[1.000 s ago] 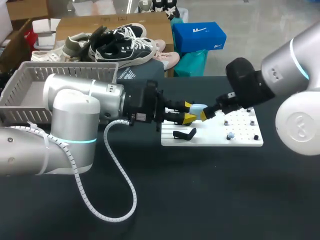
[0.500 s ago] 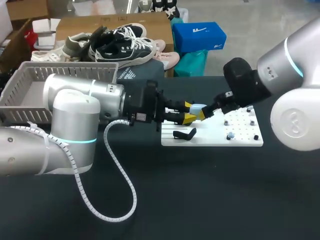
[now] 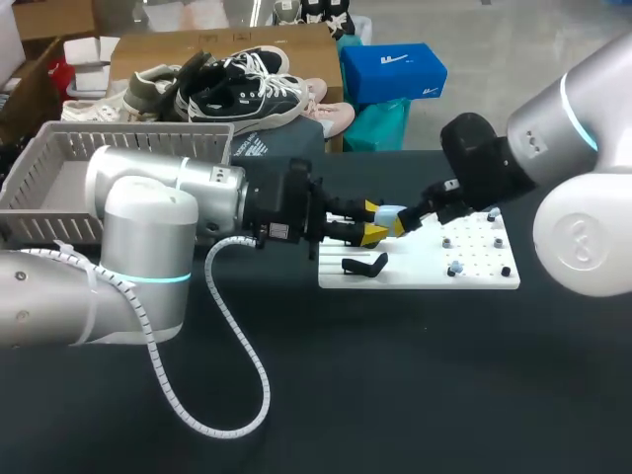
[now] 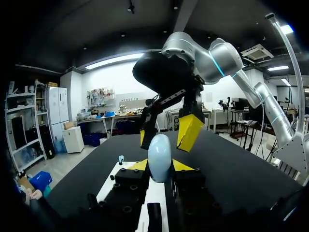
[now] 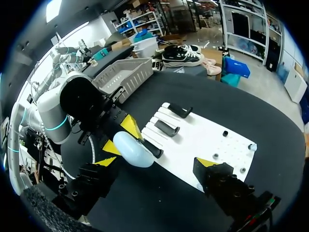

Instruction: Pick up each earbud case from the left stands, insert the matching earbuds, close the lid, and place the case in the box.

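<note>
A pale blue, egg-shaped earbud case (image 3: 391, 212) hangs above the left end of the white board (image 3: 484, 279). My left gripper (image 3: 372, 223) is shut on it. In the left wrist view the case (image 4: 159, 155) stands upright between the left gripper's (image 4: 159, 166) two yellow tips. My right gripper (image 3: 403, 224) faces it from the right, open, its fingers (image 4: 188, 131) straddling the case's far end without touching. In the right wrist view the case (image 5: 133, 149) lies between the wide-spread tips of my right gripper (image 5: 154, 162). Small earbuds (image 3: 455, 267) sit on the board's right part.
Black stands (image 3: 363, 265) sit on the board's left part; two (image 5: 166, 128) are bare in the right wrist view. A grey basket (image 3: 59, 178) stands at the table's far left. A white cable (image 3: 237, 346) loops over the dark table in front of my left arm.
My right gripper has edged slightly left, closer around the case. The left arm and the case have stayed put.
</note>
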Controlling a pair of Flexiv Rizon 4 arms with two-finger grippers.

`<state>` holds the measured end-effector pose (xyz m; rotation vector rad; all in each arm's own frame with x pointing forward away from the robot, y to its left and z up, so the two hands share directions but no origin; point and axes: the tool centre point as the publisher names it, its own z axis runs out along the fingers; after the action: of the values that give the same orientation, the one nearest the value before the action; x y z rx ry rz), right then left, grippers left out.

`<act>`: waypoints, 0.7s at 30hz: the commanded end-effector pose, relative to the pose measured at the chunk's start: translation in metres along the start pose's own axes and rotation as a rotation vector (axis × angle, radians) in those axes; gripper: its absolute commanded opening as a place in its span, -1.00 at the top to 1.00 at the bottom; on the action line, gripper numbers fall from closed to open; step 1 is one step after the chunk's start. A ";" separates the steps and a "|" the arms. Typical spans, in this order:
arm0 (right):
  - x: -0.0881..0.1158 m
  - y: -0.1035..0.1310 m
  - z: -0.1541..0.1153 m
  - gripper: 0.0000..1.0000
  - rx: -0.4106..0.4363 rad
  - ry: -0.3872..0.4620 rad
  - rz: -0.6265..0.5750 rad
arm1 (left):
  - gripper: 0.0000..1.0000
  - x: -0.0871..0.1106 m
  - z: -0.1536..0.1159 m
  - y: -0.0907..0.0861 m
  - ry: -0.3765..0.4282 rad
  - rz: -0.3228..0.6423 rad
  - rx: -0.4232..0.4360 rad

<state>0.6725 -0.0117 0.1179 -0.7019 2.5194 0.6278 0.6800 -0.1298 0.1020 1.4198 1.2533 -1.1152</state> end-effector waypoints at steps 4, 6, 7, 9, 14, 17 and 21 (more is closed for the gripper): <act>-0.003 -0.002 0.001 -1.00 0.011 0.002 0.006 | 1.00 0.001 0.000 0.000 -0.003 0.001 -0.001; -0.004 -0.003 0.002 -1.00 0.013 0.004 0.005 | 1.00 0.001 0.000 0.000 -0.003 0.001 -0.001; -0.004 -0.003 0.002 -1.00 0.014 0.005 0.004 | 1.00 0.001 0.000 0.000 -0.003 0.001 -0.001; -0.005 -0.003 0.003 -1.00 0.015 0.008 0.002 | 1.00 0.001 0.000 0.000 -0.003 0.001 -0.001; -0.006 -0.004 0.004 -1.00 0.019 0.009 0.002 | 1.00 0.001 0.000 0.000 -0.003 0.001 -0.001; -0.007 -0.006 0.004 -1.00 0.023 0.009 0.003 | 1.00 0.001 0.000 0.000 -0.003 0.001 -0.001; -0.008 -0.006 0.003 -1.00 0.026 0.008 0.003 | 1.00 0.001 0.000 0.000 -0.003 0.001 -0.001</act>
<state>0.6812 -0.0129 0.1162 -0.7002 2.5264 0.6078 0.6814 -0.1293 0.1020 1.4181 1.2544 -1.1137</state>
